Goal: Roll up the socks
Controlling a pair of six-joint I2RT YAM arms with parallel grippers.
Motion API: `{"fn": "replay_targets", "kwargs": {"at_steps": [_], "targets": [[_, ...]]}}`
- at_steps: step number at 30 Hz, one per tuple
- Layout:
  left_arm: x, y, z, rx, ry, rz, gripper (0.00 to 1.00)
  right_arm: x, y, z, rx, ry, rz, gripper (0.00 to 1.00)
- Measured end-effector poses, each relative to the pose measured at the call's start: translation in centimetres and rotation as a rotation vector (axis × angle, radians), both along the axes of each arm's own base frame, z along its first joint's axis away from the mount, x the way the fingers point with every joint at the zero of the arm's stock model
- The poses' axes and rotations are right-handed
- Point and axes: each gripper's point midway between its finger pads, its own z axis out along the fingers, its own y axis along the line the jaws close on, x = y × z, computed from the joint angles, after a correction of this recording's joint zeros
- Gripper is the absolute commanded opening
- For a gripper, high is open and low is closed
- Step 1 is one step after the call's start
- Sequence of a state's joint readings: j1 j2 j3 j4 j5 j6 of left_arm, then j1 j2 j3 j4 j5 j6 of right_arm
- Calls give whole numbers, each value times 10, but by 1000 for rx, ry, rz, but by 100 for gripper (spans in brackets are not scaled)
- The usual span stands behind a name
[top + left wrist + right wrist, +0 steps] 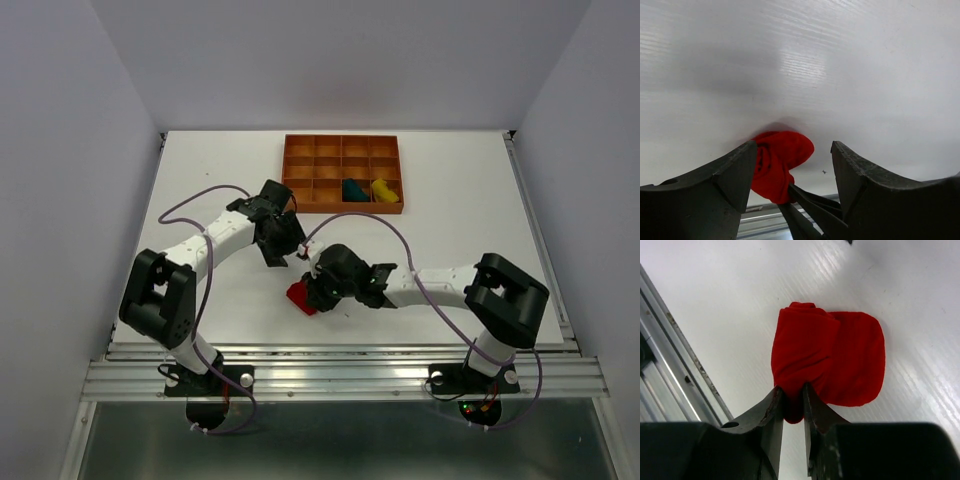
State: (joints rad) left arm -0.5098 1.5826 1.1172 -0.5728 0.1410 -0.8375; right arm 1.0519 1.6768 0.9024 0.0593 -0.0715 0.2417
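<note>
While the right gripper (313, 292) is clenching on the red sock (299, 297), the left gripper (287, 248) is hanging just beside it with jaws spread wide and nothing between them. Red sock is lying on the white table (450, 200), near the front edge, roughly midway between the two arm bases. It is looking partly rolled: a thick bunched fold on one side, a flat rounded flap sticking out on the other. In the right wrist view the right gripper (792, 400) is pinching the near end of the bunched part of the red sock (827, 360), fingers almost together with cloth squeezed in the gap. In the left wrist view the left gripper (793, 145) is framing the red sock (777, 160) from above; whether its left finger is touching the cloth, I cannot tell. Dark fingers of the other arm are showing under the sock there. Further back, the orange tray (291, 175) is sitting on the table, its near left corner right by the left gripper. Teal sock (353, 189) and yellow sock (383, 189) are sitting bundled in neighbouring compartments of its near row, yellow one in the right corner.
</note>
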Motion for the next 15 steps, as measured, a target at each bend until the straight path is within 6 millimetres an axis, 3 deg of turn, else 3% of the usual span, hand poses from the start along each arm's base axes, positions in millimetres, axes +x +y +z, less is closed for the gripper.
{"fn": "replay_targets", "kwargs": {"at_steps": [15], "targets": [[-11, 34, -29, 22, 33, 30, 72, 0, -2, -10, 85, 234, 21, 6]]}}
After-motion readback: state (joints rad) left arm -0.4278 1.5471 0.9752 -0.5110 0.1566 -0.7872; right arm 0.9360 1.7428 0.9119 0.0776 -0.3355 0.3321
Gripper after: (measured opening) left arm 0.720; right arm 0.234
